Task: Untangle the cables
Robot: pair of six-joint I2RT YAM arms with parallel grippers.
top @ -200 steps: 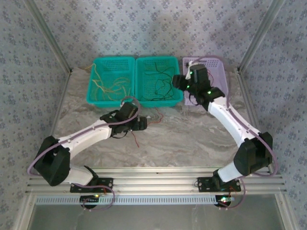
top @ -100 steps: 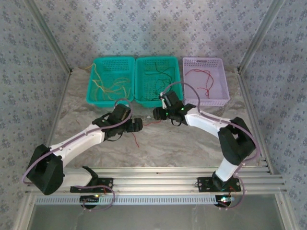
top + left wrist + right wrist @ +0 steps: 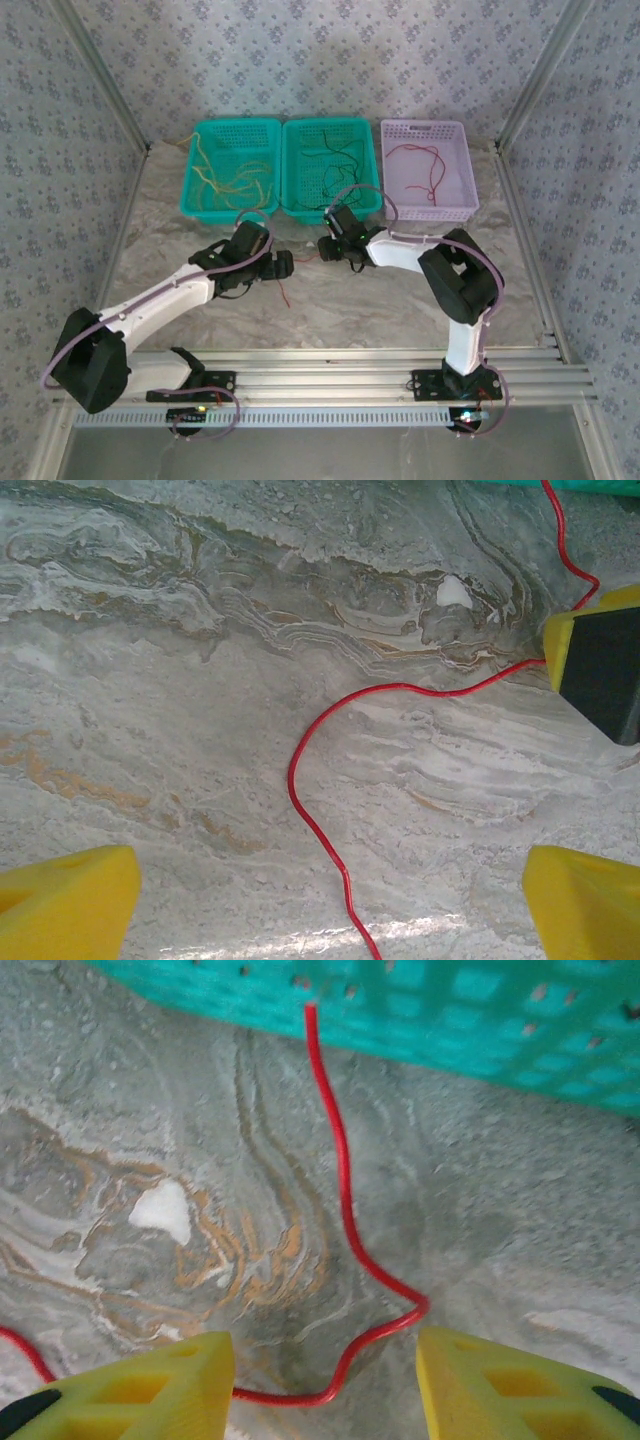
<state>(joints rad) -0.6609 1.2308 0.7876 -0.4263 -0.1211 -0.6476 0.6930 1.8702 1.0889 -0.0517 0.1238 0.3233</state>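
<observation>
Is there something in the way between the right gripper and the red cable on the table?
Nothing visible: the right gripper hangs open just over the red cable on the table; the teal basket stands beyond it.

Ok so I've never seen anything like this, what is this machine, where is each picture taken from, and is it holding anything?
These are two white robot arms bolted to a marble-patterned table. The wide picture looks down from above and behind them. The other two come from a camera on each wrist; the yellow blocks are that arm's own fingertips. At the back, a left teal plastic basket has yellow wires, a middle teal plastic basket has black wires, a lilac plastic basket has a red wire. One thin red cable lies loose on the table between the left gripper and right gripper. Both are open, holding nothing.
</observation>
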